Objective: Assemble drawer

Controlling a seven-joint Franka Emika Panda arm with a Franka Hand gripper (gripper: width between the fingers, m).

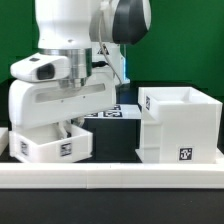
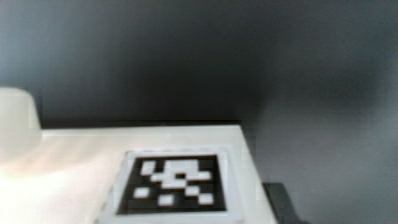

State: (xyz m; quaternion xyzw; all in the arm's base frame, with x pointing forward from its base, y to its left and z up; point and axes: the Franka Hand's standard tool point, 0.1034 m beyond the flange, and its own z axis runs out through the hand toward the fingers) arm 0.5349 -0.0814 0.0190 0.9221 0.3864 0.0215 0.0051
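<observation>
The tall white boxy case [image 1: 180,125] stands at the exterior view's right, open side up, with a tag low on its front. A small white open-top tray [image 1: 52,146] with a tag sits at the exterior view's left, directly under my hand. My gripper [image 1: 64,127] reaches down into the tray; its fingers are partly hidden by the hand and the tray. The wrist view's lower left is filled by a close, blurred white face with a black-and-white tag [image 2: 178,182], apparently the tray. No fingers show clearly there. The edge of a second tray [image 1: 3,140] shows at the far left.
The long low white rail [image 1: 110,176] runs along the front. The marker board [image 1: 116,112] lies behind, between my arm and the case. The table top is black [image 1: 115,140], with a green backdrop behind.
</observation>
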